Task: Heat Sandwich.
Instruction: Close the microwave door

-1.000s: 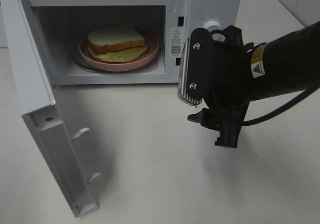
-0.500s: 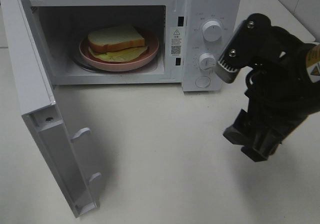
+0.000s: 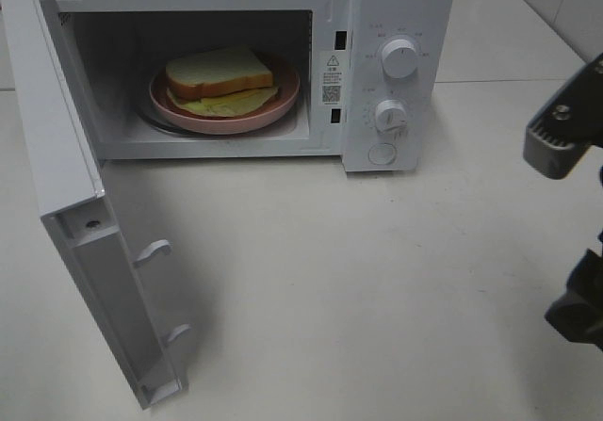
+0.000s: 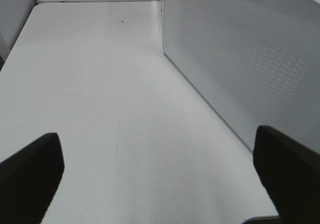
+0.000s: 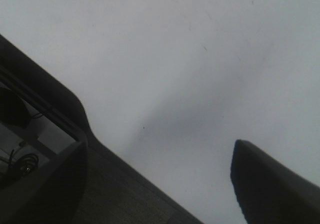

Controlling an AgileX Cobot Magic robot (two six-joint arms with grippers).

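**Right claw released at the table's edge — sandwich inside the microwave**

Right gripper point(image 5: 160, 184) hangs over bare white table, and on my wrist feed its two dark fingers stand well apart with nothing between them. From the high camera I catch only pieces of it, cut off at the right border, well away from the microwave point(image 3: 396, 7). Beneath it the wrist feed also shows a dark band where the tabletop ends; what lies beyond is too murky for me to read.

Left gripper point(image 4: 159, 176) is likewise released: one black fingertip sits in each lower corner of my feed, with plain table point(image 4: 90, 83) in the gap. It sits low beside a white perforated panel point(image 4: 240, 58) — I take it for the microwave's outer wall. The high camera does not show this arm.

I see the sandwich point(image 3: 219, 71) lying inside the oven cavity on the salmon-pink plate point(image 3: 283, 101), pale bread on top and a yellowish layer poking out below. The door point(image 3: 66, 157) is swung wide open to the left. On the control panel to the right of the cavity are two round knobs, upper point(image 3: 399, 58) and lower point(image 3: 390, 114).
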